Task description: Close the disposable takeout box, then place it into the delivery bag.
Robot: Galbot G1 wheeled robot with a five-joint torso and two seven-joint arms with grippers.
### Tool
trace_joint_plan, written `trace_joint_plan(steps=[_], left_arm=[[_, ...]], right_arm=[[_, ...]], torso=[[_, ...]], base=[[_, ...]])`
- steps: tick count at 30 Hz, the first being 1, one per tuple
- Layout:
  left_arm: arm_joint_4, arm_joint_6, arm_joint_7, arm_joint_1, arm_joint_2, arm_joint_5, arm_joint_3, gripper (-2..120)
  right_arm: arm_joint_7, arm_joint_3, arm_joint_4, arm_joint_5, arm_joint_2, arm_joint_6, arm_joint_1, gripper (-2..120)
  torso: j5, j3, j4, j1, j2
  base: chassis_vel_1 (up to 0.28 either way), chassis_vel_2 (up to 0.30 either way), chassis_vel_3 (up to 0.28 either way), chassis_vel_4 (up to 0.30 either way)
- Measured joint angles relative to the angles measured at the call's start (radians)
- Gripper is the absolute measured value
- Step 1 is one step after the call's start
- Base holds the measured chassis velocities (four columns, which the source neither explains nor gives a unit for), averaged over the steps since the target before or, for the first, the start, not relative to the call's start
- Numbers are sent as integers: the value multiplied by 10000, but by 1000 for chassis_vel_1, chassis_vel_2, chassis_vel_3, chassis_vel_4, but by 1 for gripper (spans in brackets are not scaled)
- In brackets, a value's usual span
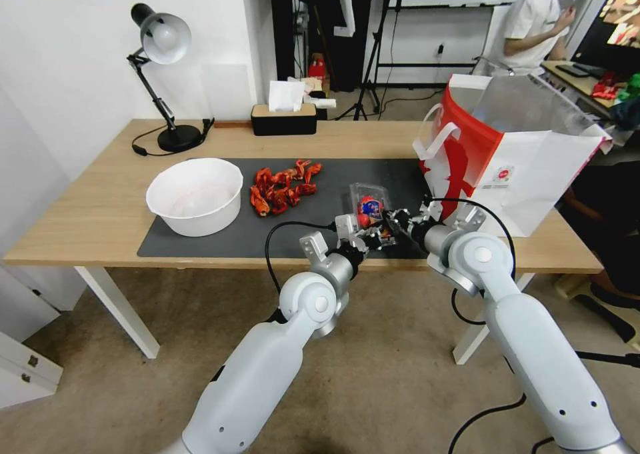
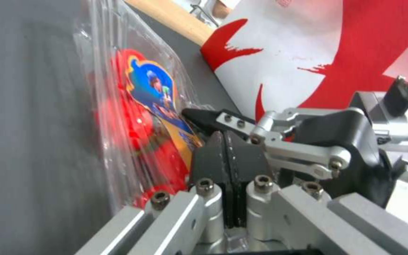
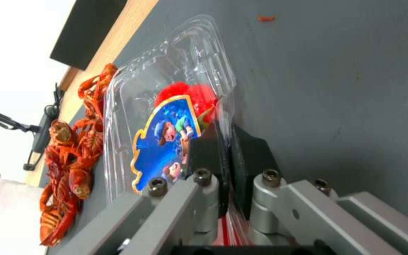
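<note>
Clear plastic hinged takeout box (image 1: 369,204) of red cherry tomatoes, mid-frame on the dark mat, near rim clenched by left tool (image 2: 225,148) and right tool (image 3: 225,148), seemingly pressing it closed; red-and-white delivery bag (image 1: 527,167) waits open upper right.

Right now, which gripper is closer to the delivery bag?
Right. The right gripper sits at the takeout box, on the side toward the delivery bag. The left gripper is at the box's near edge, farther from the bag.
</note>
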Motion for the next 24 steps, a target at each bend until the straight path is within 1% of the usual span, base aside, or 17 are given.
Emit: trace_joint_plan(steps=[2, 4, 5, 6, 9, 10, 12, 13, 15, 16, 17, 18, 19, 20, 22, 23, 24], left_arm=[[-47, -22, 10, -1, 31, 116, -46, 0], [-76, -82, 18, 3, 50, 188, -55, 3], [-104, -183, 31, 17, 76, 315, -61, 7], [-104, -183, 31, 17, 76, 315, -61, 7], [-278, -297, 179, 84, 197, 659, -184, 23], [-278, -297, 179, 84, 197, 659, -184, 23], [-453, -302, 186, 130, 296, 712, -279, 32], [-453, -302, 186, 130, 296, 712, -279, 32], [-739, -305, 204, 244, 483, 879, -452, 41], [-942, -305, 217, 341, 615, 1040, -572, 49], [-942, -305, 217, 341, 615, 1040, -572, 49], [-1008, -305, 223, 380, 660, 1109, -612, 52], [-1232, -310, 252, 538, 837, 1391, -748, 59], [-1232, -310, 252, 538, 837, 1391, -748, 59], [-1621, -370, 373, 911, 1122, 1944, -1005, 69], [-1621, -370, 373, 911, 1122, 1944, -1005, 69], [-1784, -394, 459, 1118, 1253, 2333, -1175, 75]], right_arm=[[1, 0, 0, -6, 12, 0, 3, 0], [1, 0, 0, -9, 20, 0, 7, 0], [1, -2, 0, -15, 35, 0, 12, 0], [1, -2, 0, -15, 35, 0, 12, 0], [8, -6, 0, -29, 73, 0, 22, 0], [8, -6, 0, -29, 73, 0, 22, 0], [20, -5, 0, -38, 82, 0, 22, 0], [20, -5, 0, -38, 82, 0, 22, 0], [31, 0, 15, -50, 83, 0, 14, 0], [35, 5, 19, -52, 85, 0, 13, 0], [35, 5, 19, -52, 85, 0, 13, 0], [36, 6, 19, -53, 87, 0, 13, 0], [42, 6, 19, -57, 100, 0, 18, 0], [42, 6, 19, -57, 100, 0, 18, 0], [49, 12, 25, -70, 134, 0, 16, 0], [49, 12, 25, -70, 134, 0, 16, 0], [50, 14, 27, -82, 147, 0, 10, 0]], torso=[[0, 0, -1, 0, 0], [0, 0, -1, 0, 0], [-1, 0, -2, 0, 0], [-1, 0, -2, 0, 0], [-1, 0, -2, 0, 0], [-1, 0, -2, 0, 0], [-1, 0, -1, 0, 1], [-1, 0, -1, 0, 1], [-1, 0, 1, 0, 0], [-1, 1, 0, 1, 0], [-1, 1, 0, 1, 0], [-1, 1, 1, 1, 0], [-1, 0, 0, 2, 1], [-1, 0, 0, 2, 1], [-3, 1, 0, 3, 0], [-3, 1, 0, 3, 0], [-1, 0, 0, 3, 0]], base=[[0, 0, 0, 0], [0, 0, 0, 0], [0, 0, 0, 0], [0, 0, 0, 0], [0, 0, 0, 0], [0, 0, 0, 0], [0, 0, 0, 0], [0, 0, 0, 0], [0, 0, 0, 0], [0, 0, 0, 0], [0, 0, 0, 0], [0, 0, 0, 0], [0, 0, 0, 0], [0, 0, 0, 0], [0, 0, 0, 0], [0, 0, 0, 0], [0, 0, 0, 0]])
